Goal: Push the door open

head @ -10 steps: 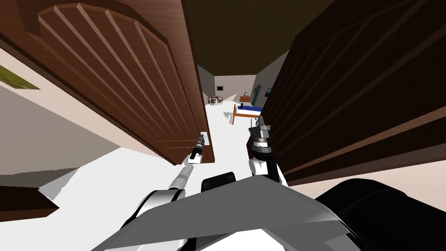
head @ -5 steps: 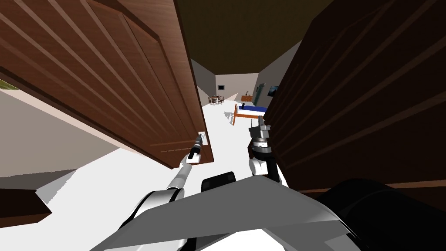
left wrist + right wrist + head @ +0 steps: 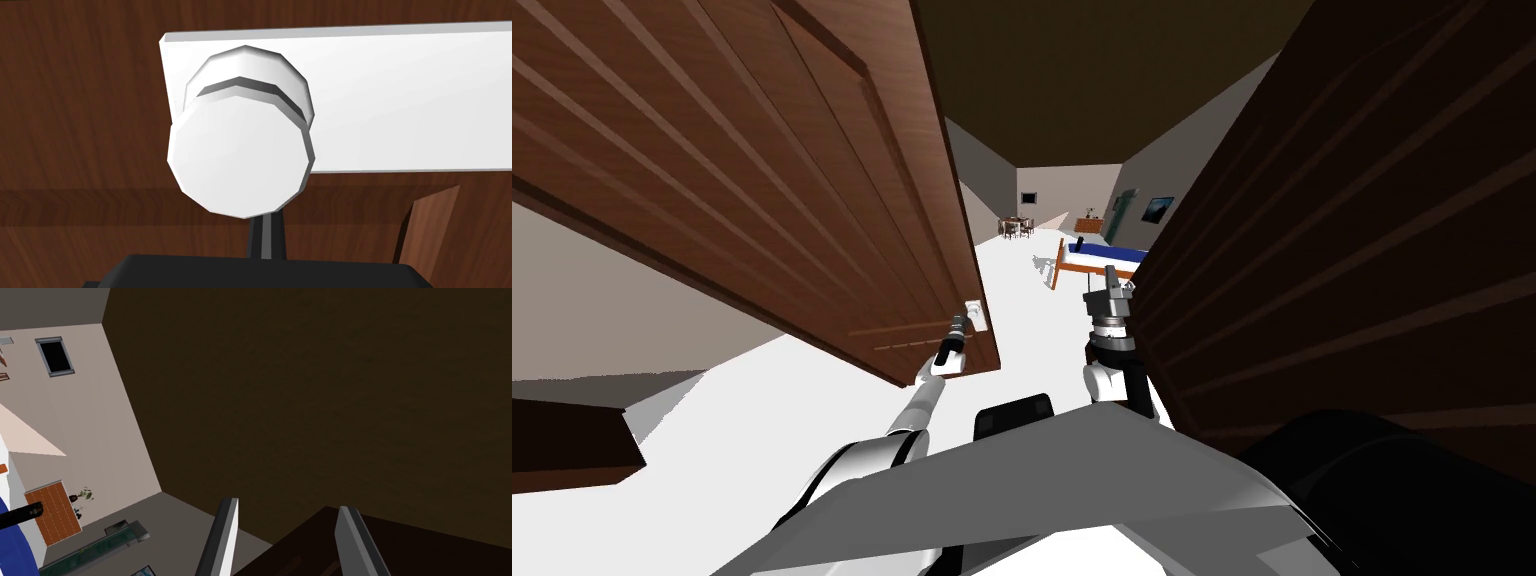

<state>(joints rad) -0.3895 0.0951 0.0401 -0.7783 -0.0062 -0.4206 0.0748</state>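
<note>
1. Past the doorway: white floor [image 3: 1032, 320], a bed [image 3: 1092, 262] w/ blue cover on an orange frame, and table & chairs [image 3: 1015, 227] far back by the rear wall.
2. Door [image 3: 762, 180] is brown wood w/ ribbed panels. It's on my left side and stands partly open, its free edge bordering the gap.
3. Near that edge, low on the door, sits a flat white plate [image 3: 400, 100] w/ 1 round white knob [image 3: 240, 155] standing off it.
4. L gripper [image 3: 964, 325] is right at the knob, arm stretched fwd toward the door edge.
5. L fingers [image 3: 266, 235] are pressed tight together into 1 dark strip w/ nothing between them. They run up just beside the knob, and their tips are hidden behind its rim, so I can't tell if they touch the wood.
6. R gripper [image 3: 287, 505] is raised in the gap, well apart from the knob and close to a dark brown panelled surface [image 3: 1362, 250] on my right.
7. R fingers are spread apart, the 2 blades holding nothing.
</note>
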